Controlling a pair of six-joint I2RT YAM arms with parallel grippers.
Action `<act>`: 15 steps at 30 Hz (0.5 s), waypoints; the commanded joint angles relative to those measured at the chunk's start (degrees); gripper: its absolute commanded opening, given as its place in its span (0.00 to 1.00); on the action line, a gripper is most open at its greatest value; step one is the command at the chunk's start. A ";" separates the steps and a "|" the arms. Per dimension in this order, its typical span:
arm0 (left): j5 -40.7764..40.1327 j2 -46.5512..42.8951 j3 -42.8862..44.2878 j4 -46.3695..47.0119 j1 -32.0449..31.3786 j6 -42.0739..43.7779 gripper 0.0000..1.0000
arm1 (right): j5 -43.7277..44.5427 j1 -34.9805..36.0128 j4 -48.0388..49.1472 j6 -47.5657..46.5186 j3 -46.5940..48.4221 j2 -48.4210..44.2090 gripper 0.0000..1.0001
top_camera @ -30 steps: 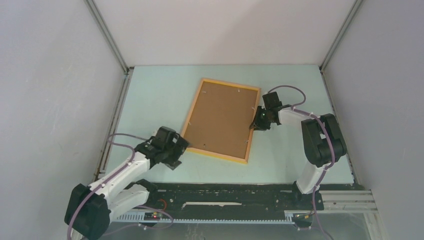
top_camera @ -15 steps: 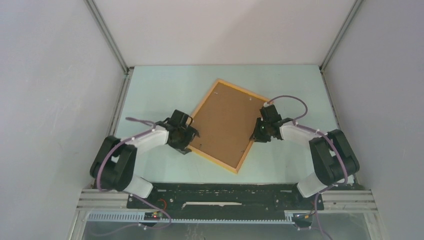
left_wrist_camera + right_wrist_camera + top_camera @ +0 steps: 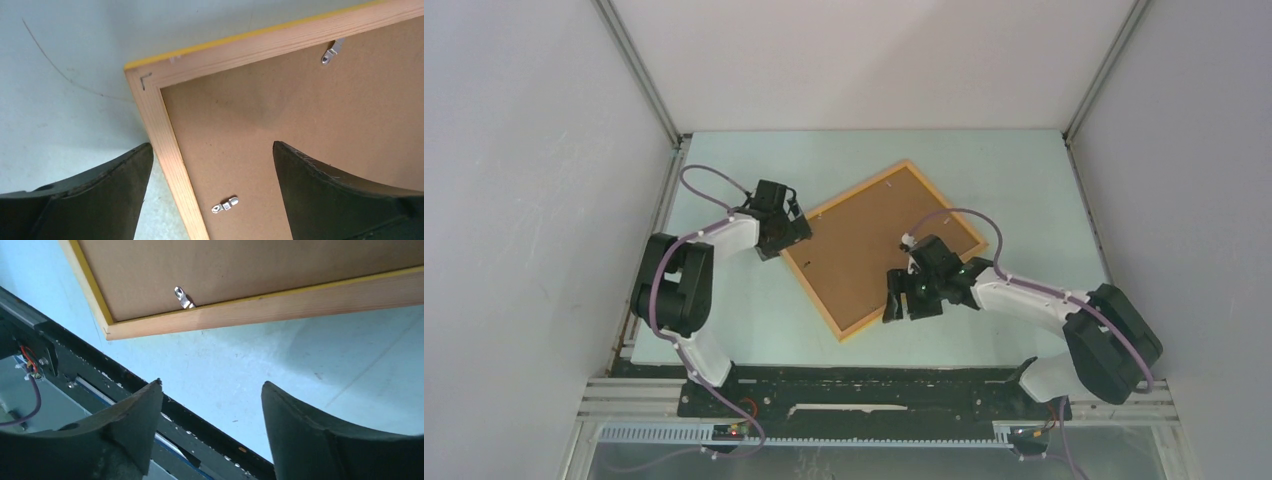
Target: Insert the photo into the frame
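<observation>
The frame [image 3: 810, 293] lies face down and askew on the table, its brown backing sheet [image 3: 879, 245] up. The photo is hidden. My left gripper [image 3: 792, 236] hangs open at the frame's left corner. In the left wrist view that gripper [image 3: 211, 146] straddles the wooden rail [image 3: 167, 142], one finger over the table, the other over the backing [image 3: 280, 90]. My right gripper [image 3: 904, 308] is open beside the frame's near right rail. The right wrist view shows it [image 3: 212, 384] over bare table just off the rail [image 3: 280, 305], with nothing between its fingers.
Small metal clips [image 3: 225, 205] [image 3: 184, 297] hold the backing in the frame. The black base rail [image 3: 874, 385] [image 3: 75, 350] runs along the near edge, close under the right gripper. Grey walls close in the table on three sides.
The frame has turned clockwise on the table. The right gripper opened, let go of the rail and drew toward the near edge. The left arm swung up to the frame's left corner.
</observation>
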 commanded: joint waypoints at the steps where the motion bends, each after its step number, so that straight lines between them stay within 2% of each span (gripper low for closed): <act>1: 2.58 -4.44 -1.58 4.44 0.38 11.21 1.00 | 1.45 -3.71 -4.16 -7.87 6.72 -5.94 0.84; 3: 2.84 -5.94 -2.70 4.57 0.33 10.31 1.00 | 6.30 -7.97 -4.60 -8.38 9.93 -5.99 0.89; 8: 6.62 -4.45 -5.15 6.76 0.36 6.19 1.00 | 12.48 -21.58 -0.71 -6.32 17.95 1.51 0.91; 11: 9.04 -3.99 -6.46 9.45 0.26 4.07 1.00 | 11.99 -30.08 -1.41 -6.30 25.60 10.77 0.92; 15: 9.30 -3.32 -7.07 10.21 0.11 2.67 1.00 | 8.00 -37.63 -2.63 -8.59 33.89 22.30 0.92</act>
